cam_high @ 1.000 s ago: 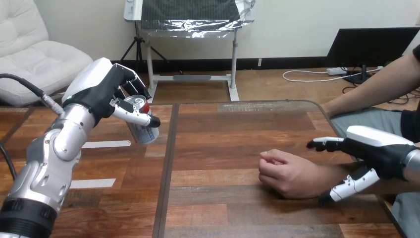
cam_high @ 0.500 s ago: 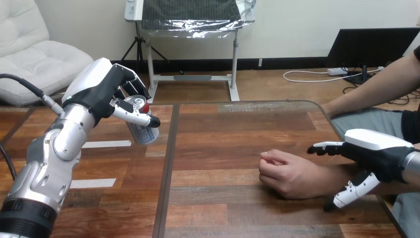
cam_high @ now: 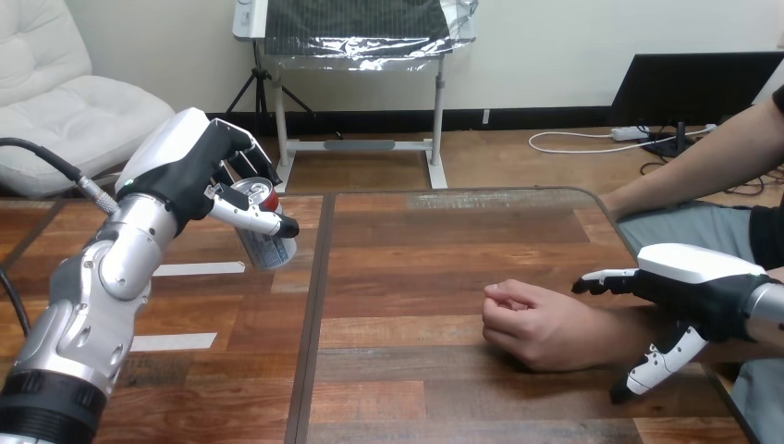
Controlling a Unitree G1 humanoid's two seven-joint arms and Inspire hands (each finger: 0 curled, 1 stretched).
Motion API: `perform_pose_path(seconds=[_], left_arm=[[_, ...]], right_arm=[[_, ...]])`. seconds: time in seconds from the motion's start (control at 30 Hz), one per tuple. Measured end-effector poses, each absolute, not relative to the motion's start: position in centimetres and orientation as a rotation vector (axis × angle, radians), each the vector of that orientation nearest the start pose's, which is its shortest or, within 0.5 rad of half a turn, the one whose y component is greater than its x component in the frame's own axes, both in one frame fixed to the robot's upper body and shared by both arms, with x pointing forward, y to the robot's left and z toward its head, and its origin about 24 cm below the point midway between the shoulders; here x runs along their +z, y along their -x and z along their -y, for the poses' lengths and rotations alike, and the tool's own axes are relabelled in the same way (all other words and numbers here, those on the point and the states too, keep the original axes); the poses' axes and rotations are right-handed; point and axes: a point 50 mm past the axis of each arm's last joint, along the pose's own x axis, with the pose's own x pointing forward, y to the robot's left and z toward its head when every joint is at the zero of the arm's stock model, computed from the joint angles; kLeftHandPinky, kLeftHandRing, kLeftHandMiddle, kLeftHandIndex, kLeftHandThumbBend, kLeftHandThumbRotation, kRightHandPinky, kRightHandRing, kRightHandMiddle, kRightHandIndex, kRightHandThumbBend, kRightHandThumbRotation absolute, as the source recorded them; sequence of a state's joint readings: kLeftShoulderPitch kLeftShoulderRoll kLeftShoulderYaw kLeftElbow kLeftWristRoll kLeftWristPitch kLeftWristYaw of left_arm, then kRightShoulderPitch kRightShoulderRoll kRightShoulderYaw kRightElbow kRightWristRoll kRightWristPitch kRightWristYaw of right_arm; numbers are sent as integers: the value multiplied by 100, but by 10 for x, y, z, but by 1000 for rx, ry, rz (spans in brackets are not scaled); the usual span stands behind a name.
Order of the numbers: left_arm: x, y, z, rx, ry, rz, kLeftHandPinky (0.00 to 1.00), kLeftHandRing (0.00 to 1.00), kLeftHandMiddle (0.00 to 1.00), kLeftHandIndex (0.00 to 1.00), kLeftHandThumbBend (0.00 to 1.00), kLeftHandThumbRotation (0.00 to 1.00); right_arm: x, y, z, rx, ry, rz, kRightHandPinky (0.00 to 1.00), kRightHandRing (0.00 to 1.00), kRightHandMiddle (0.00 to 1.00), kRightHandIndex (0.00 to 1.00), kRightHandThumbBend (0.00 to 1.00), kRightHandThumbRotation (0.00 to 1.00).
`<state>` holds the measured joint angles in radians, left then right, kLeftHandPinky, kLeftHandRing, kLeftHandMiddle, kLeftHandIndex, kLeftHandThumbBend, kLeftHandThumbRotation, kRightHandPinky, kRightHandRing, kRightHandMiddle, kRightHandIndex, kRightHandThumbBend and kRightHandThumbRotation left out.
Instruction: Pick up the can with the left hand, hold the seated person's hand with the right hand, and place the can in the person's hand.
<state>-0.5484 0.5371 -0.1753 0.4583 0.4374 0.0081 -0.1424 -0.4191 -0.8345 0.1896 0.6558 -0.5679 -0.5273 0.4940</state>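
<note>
While the silver left arm rises from the lower left corner, the black-and-white left hand (cam_high: 189,171) sits in the upper left of the frame, its fingers and thumb wrapped round a silver metal drink can with a red-marked top (cam_high: 265,231). The can is slightly tilted over the left part of the brown wooden plank table (cam_high: 416,240). Two white tape strips (cam_high: 198,269) lie on the boards below and left of the can. Right of centre, the person's hand (cam_high: 532,324) rests on the table, loosely curled. At the right edge, the right hand (cam_high: 703,282) is released at the person's wrist: fingers straight leftward on the far side, thumb pointing down on the near side, neither closing on it.
</note>
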Motion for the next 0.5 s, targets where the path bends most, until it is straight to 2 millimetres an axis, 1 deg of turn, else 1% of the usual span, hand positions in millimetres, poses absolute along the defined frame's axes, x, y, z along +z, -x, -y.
perform_pose_path(seconds=[0.17,0.2,0.43,0.5], left_arm=[[111,-350,-219,-150,-1029,-9,31,36,42,43,76,0],[111,-350,-219,-150,-1029,-9,31,36,42,43,76,0],[111,-350,-219,-150,-1028,-9,31,35,42,43,76,0],[111,-350,-219,-150,-1027,-9,31,35,42,43,76,0]], right_arm=[[75,-298,287,695,1410,-215,88,88,89,89,100,29],[75,-298,287,695,1413,-213,88,88,89,89,100,26],[74,-299,286,687,1432,-203,86,87,88,88,100,18],[73,-299,286,685,1439,-199,84,86,87,87,100,14]])
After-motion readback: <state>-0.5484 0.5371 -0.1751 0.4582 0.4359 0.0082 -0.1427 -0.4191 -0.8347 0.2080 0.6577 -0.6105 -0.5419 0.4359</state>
